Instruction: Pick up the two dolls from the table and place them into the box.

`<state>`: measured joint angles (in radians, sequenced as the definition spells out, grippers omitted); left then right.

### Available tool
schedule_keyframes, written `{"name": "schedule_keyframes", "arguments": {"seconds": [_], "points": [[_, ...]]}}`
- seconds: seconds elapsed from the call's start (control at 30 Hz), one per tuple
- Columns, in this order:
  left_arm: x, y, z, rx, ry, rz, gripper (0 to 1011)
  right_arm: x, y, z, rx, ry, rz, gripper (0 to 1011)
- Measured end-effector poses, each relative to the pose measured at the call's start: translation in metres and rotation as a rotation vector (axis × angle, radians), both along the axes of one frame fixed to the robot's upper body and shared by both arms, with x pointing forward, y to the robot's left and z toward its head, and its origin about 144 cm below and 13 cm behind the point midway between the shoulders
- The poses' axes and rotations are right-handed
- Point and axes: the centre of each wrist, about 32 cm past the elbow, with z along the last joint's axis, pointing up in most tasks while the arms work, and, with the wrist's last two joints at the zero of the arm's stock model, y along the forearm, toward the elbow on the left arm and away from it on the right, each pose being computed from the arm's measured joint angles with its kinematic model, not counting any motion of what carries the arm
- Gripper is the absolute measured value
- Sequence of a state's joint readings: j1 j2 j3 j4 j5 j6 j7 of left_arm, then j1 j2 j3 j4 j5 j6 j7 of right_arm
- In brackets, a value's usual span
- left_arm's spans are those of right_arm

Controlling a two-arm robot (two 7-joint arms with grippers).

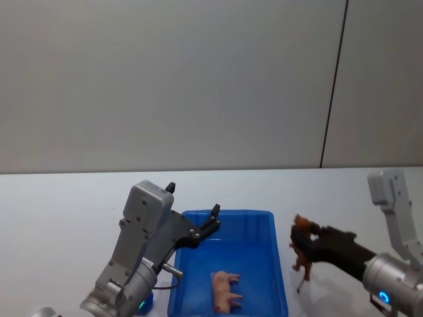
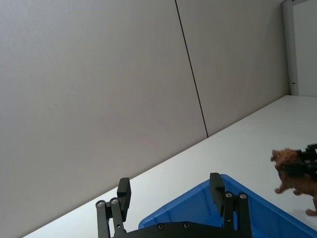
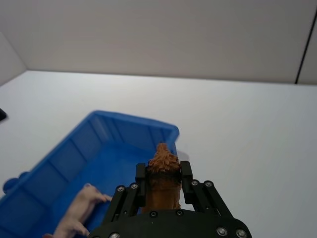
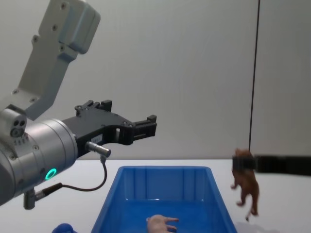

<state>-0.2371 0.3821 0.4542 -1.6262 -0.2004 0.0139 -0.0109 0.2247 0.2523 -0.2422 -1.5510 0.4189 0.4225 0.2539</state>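
**Q:** What lies nearest the robot?
**A:** The pale pink doll (image 1: 225,292). It lies on its side on the floor of the blue box (image 1: 280,264), toward the near end.

**Q:** Where is the left gripper (image 2: 170,190)?
**A:** It hovers above the box's left side, well clear of the rim. Its jaws are spread wide with nothing between them.

**Q:** Where is the second doll?
**A:** The reddish-brown lion doll (image 1: 302,251) hangs outside the box, just beside its right rim, head up and legs dangling. The right gripper (image 3: 163,173) extends from the right and pinches the doll at the mane and shoulders, one jaw pressed to each side. Whether the hind feet touch the table (image 1: 66,198) cannot be told.

**Q:** What lies beyond?
**A:** The white tabletop runs past the box's far wall to a plain grey wall (image 1: 198,79), which is crossed by one dark vertical seam (image 1: 334,86).
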Motion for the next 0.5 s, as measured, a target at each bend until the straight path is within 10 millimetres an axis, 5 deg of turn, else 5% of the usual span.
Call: {"name": "schedule_keyframes", "arguments": {"seconds": [0.5], "points": [[0.0,0.0,0.0,0.0,0.0,0.0,1002,0.016,0.034,0.035,0.042,-0.119,0.111,390]]}}
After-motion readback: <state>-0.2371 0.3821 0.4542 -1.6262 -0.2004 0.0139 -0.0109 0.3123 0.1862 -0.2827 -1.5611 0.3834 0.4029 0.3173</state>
